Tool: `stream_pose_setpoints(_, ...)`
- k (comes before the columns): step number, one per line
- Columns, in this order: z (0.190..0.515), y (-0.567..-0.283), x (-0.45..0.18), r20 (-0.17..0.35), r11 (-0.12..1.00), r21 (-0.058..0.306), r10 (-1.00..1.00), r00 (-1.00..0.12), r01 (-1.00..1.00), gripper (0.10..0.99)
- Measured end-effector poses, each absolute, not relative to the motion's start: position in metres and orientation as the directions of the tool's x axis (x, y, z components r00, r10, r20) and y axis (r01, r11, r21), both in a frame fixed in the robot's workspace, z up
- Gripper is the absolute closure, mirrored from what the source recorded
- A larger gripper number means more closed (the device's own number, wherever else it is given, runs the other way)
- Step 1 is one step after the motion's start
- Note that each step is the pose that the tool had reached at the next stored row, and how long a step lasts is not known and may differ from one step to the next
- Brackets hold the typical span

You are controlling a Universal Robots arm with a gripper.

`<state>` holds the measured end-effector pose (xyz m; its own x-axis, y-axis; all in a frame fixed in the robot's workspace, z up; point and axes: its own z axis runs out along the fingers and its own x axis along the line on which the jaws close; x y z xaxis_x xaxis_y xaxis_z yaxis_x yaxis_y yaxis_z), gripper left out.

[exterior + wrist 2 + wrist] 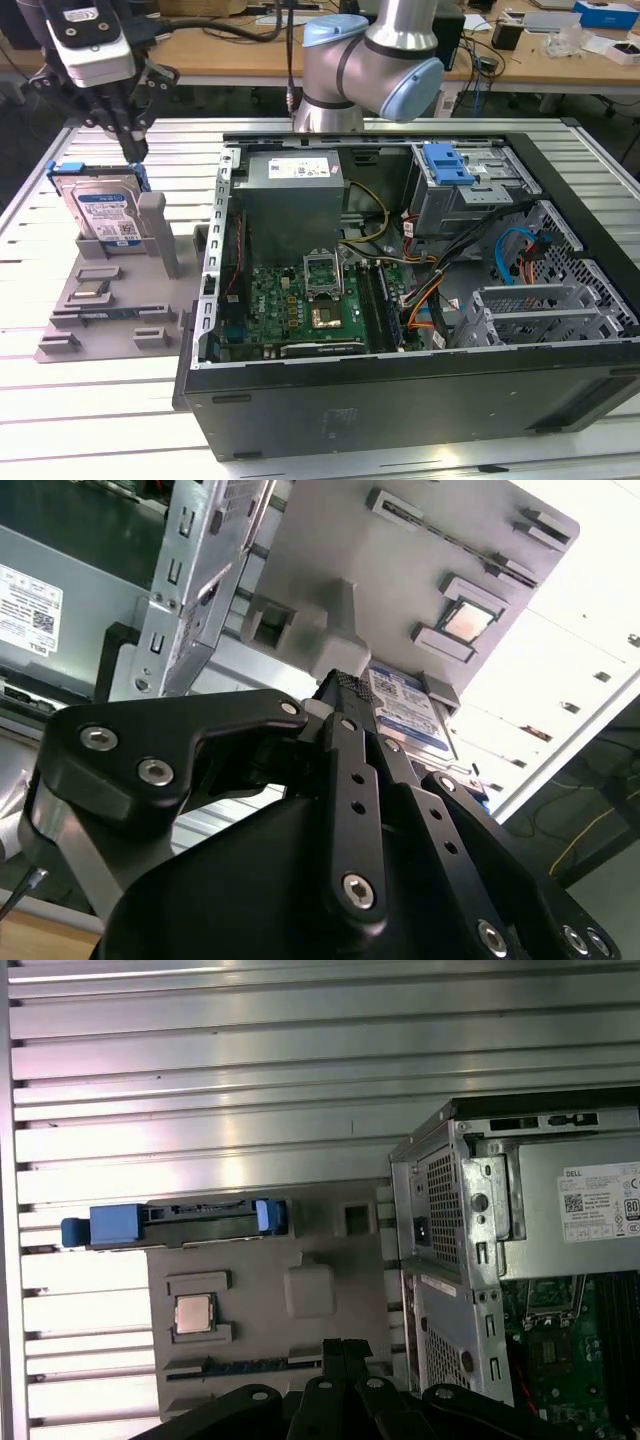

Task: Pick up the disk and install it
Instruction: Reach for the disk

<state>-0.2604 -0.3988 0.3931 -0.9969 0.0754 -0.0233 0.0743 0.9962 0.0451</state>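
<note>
I see my gripper point(133, 150) just above the standing disk point(105, 215), jaws pressed together, holding nothing.

The disk point(100, 212) was silver-grey with a blue-and-white label and a blue bracket around it. The tray point(130, 290) under it was plain grey, and the counter point(90, 420) was ribbed silver. The gripper point(134, 152) was black. The case point(400, 410) was black, its motherboard point(290, 300) green, and the latch plate point(447, 165) bright blue.
</note>
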Motion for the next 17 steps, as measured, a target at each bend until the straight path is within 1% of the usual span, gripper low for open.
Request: stream_pose_setpoints(17, 0.393, -0.399, -0.305, -0.023, 0.996, 0.045, 0.075, -0.997, 0.074, 0.98)
